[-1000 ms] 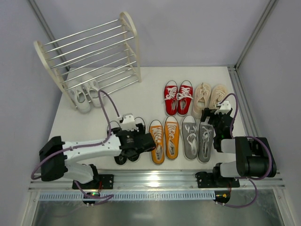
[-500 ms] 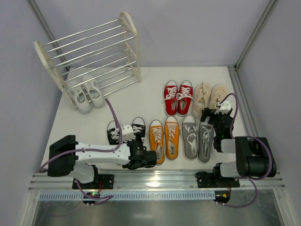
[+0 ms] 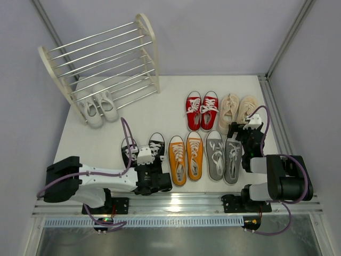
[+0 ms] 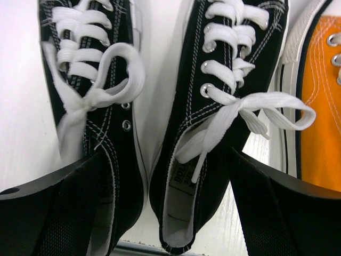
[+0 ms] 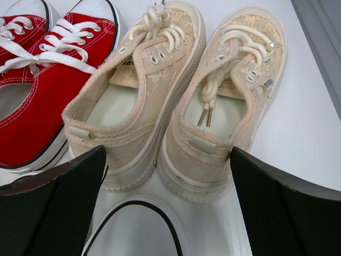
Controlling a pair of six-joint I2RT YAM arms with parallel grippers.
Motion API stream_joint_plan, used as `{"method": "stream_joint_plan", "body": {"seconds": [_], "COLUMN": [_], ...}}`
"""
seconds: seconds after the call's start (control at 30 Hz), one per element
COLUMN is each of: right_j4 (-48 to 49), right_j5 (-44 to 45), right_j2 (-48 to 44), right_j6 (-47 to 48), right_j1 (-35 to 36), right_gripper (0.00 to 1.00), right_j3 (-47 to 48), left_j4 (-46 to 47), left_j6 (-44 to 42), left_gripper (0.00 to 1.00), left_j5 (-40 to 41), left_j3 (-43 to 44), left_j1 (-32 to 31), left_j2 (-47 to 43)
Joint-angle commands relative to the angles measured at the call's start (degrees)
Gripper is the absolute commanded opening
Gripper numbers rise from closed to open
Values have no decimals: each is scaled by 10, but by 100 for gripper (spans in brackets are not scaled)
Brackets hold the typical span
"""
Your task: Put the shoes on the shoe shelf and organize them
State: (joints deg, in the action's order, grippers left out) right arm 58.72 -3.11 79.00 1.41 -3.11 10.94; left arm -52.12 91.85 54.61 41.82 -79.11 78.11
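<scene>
The black pair (image 3: pixel 142 150) lies at the near left. My left gripper (image 3: pixel 153 179) hangs open over its heels. In the left wrist view my left gripper (image 4: pixel 166 160) straddles the right black shoe (image 4: pixel 213 122); its left finger (image 4: pixel 53 213) overlaps the left black shoe (image 4: pixel 101 106). My right gripper (image 3: pixel 245 134) is open and empty, low behind the beige pair (image 3: pixel 238 109). In the right wrist view my right gripper (image 5: pixel 168 160) faces the beige heels (image 5: pixel 176 106). The shoe shelf (image 3: pixel 106 58) stands at the far left, with the white pair (image 3: pixel 97 109) at its foot.
The orange pair (image 3: pixel 186 157) lies right of the black pair, then the grey pair (image 3: pixel 224 154). The red pair (image 3: pixel 201 109) lies left of the beige pair. An orange shoe (image 4: pixel 319 106) edges the left wrist view. A grey shoe's toe (image 5: pixel 138 229) sits under my right gripper.
My left gripper has drawn back from over the black shoes' middle toward their heels at the near edge, uncovering the toes. The right arm has not moved.
</scene>
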Motion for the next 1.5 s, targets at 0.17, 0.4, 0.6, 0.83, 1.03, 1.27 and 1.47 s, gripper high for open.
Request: {"method": "stream_joint_plan", "body": {"seconds": [0.17,0.4,0.6,0.83,1.03,1.27,1.47], "right_j4": [49,49,49,49,48,49,49], "right_j5": [-1,-2,-2,-1,-2,-2,-2], "right_j2": [-7,-7,-8,-7,-8,-8,-7], "right_j6": [-4,-4,-4,-4,-4,-4,-4], "right_j1": [0,0,1,0,0,1,0], "right_gripper": [97,97,97,97,97,97,97], "right_j3": [9,10,9,9,10,10,10], "left_j4": [145,144,225,402,403,471,646], "left_j6": [-89,-75,-144,-276,-312,-438,-567], "left_gripper": [85,65,75,16,0,0,0], "left_j5": [0,24,19,-21,-9,2,-70], "left_j3": [-46,-82,-129,-158,-134,-126,-127], "left_j1": [27,64,110,126,126,170,269], "left_j2": [-6,-23,-31,-8,-15,-43,-12]}}
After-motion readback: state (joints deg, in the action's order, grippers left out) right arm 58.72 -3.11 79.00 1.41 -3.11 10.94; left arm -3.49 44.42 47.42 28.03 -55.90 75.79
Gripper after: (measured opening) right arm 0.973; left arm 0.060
